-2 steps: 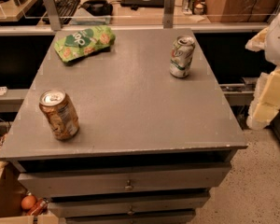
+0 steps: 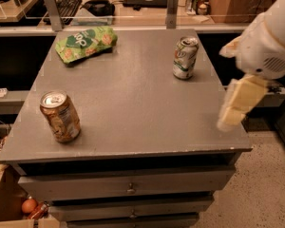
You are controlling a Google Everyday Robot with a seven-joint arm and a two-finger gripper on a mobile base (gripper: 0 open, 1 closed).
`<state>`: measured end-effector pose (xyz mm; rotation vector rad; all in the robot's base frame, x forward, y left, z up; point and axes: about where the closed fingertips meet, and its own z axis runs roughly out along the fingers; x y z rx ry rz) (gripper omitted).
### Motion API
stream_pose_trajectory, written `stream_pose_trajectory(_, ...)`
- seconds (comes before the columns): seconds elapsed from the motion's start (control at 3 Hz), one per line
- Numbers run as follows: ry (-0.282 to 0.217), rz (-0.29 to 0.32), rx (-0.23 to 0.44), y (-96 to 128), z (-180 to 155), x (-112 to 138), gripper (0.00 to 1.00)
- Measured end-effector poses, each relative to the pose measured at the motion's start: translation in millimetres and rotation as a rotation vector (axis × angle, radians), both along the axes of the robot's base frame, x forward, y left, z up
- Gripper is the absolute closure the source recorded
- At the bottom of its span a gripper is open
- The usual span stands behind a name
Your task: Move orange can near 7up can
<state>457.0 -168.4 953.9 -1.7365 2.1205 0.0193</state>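
Observation:
The orange can (image 2: 60,116) stands upright near the front left corner of the grey cabinet top (image 2: 128,103); it has an orange-brown and tan label and a silver top. The 7up can (image 2: 185,57), white and silver with green markings, stands upright at the back right. My gripper (image 2: 237,103) hangs at the right edge of the cabinet top, far from the orange can and in front of and right of the 7up can. It holds nothing.
A green snack bag (image 2: 86,42) lies at the back left of the top. Drawers (image 2: 128,188) are below the front edge. A desk with a keyboard (image 2: 66,4) and clutter stands behind. Floor lies to the right.
My arm and gripper have moved left, toward the cabinet's right edge. The cans and the bag have not moved.

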Motion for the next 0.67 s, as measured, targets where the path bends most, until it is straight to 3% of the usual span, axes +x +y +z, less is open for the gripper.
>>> stream_pose_trajectory(0.67, -0.03, 0.278, 0.338, 171.0, -49.8, 40.5, 0.0)
